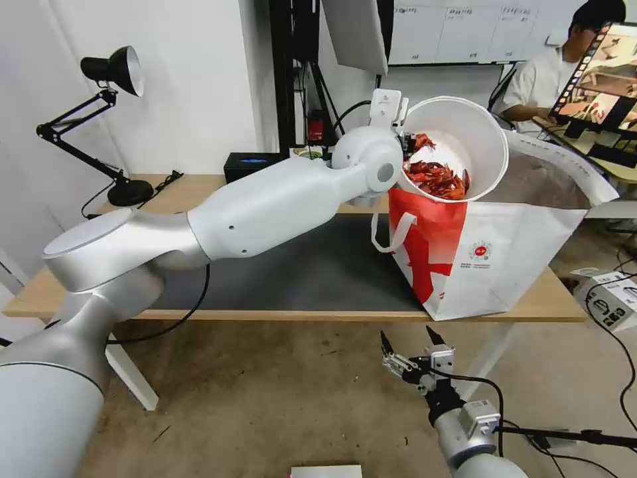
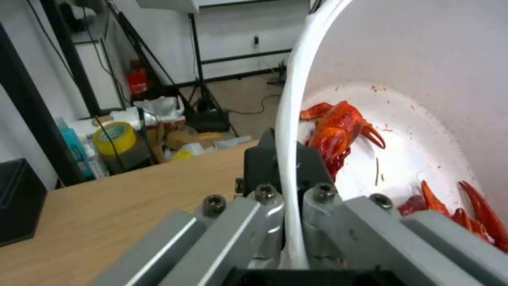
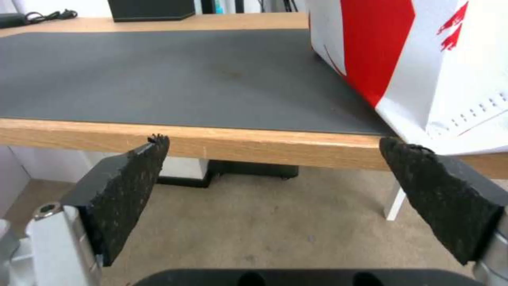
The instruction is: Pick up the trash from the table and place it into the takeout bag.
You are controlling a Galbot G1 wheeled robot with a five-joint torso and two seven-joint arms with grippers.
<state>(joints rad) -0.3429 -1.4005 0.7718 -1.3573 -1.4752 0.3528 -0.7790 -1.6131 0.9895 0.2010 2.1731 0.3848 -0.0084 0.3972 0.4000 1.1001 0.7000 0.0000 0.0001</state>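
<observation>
- White round plastic bowl held tipped on its side above the open mouth of the takeout bag, at about 1 o'clock in the head view, opening facing the camera.
- Red scraps heaped against the bowl's lower inside wall; in the left wrist view, red shell pieces scattered over the white inside.
- Left gripper clamped on the bowl's rim, one finger inside, one outside; at about 9 o'clock on the bowl in the head view.
- Takeout bag standing on the table, at about 3 o'clock on the dark grey mat, near the front edge; white strap handle hanging down its red side.
- Black tissue box at the table's far edge, about 11 o'clock from the mat's middle.
- Right gripper low in front of the table, at about 5 o'clock, fingers spread wide apart, holding nothing; black pads facing the table's front edge.
- Black desk lamp at about 10 o'clock, on the table's left end.
</observation>
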